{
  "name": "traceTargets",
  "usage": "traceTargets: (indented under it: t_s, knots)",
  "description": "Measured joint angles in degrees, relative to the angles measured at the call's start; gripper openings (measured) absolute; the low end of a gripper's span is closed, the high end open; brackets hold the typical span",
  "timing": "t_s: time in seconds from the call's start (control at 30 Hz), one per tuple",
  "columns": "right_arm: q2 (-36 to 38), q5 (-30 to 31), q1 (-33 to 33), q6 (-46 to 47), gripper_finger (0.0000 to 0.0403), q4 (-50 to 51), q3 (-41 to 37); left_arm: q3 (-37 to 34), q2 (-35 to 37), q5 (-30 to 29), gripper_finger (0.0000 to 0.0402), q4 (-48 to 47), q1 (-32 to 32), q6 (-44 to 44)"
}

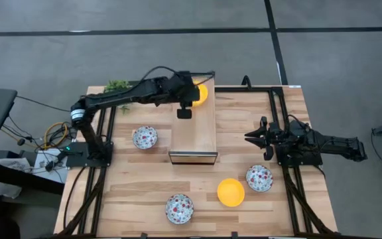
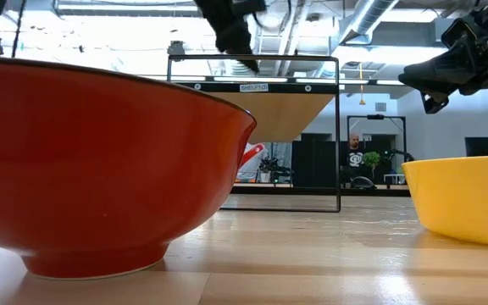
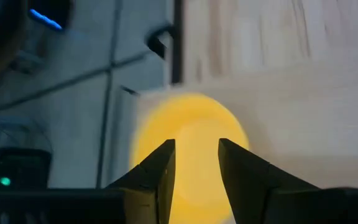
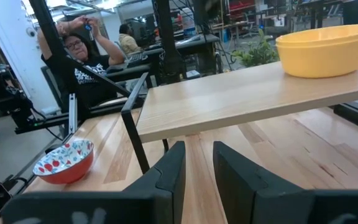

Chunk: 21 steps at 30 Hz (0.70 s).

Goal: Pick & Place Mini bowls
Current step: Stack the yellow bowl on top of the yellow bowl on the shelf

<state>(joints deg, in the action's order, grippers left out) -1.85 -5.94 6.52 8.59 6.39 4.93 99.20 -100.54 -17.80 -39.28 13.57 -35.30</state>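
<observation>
- Presently, the raised wooden shelf (image 1: 193, 129) at mid-counter serves as landmark; stacked yellow mini bowls (image 4: 324, 48) sit at its far end.
- Left claw (image 1: 185, 113) hangs over the shelf just beside those bowls, fingers (image 3: 156, 177) parted and holding nothing; the yellow rim shows directly beneath them in the left wrist view.
- Right claw (image 1: 252, 137) waits to the right of the shelf, part open and empty.
- Remaining bowls lie on the counter (image 1: 125, 192): one speckled bowl (image 1: 144, 137) left of the shelf, another (image 1: 179, 208) in front of it, a yellow bowl (image 1: 231, 192) and a third speckled bowl (image 1: 259, 178) front-right.
- Judgement: a placement on the shelf looks just completed; next move calls for lifting clear, then reaching for a counter bowl.
</observation>
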Motion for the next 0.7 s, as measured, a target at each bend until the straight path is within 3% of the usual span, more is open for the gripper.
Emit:
traceTargets:
  t_s: [0.13,0.27,0.57,0.7]
  knots:
    - [-0.02,-0.01,0.01,0.01,0.0071,0.0,0.0,0.0,4.73,0.0,0.0121,0.38,-0.17,2.33]
    - [0.0,-0.02,0.01,0.05,0.0071,0.0,0.0,0.02,10.19,0.68,0.0121,-1.05,-0.84,10.99]
    - [0.01,-0.06,-0.04,10.99,0.0071,-1.85,0.0,-1.07,22.02,19.58,0.0121,-9.83,-1.21,32.97]
    - [0.01,-0.06,-0.04,17.18,0.0071,-2.2,0.0,-7.87,28.09,21.9,0.0121,-9.62,-3.28,38.22]
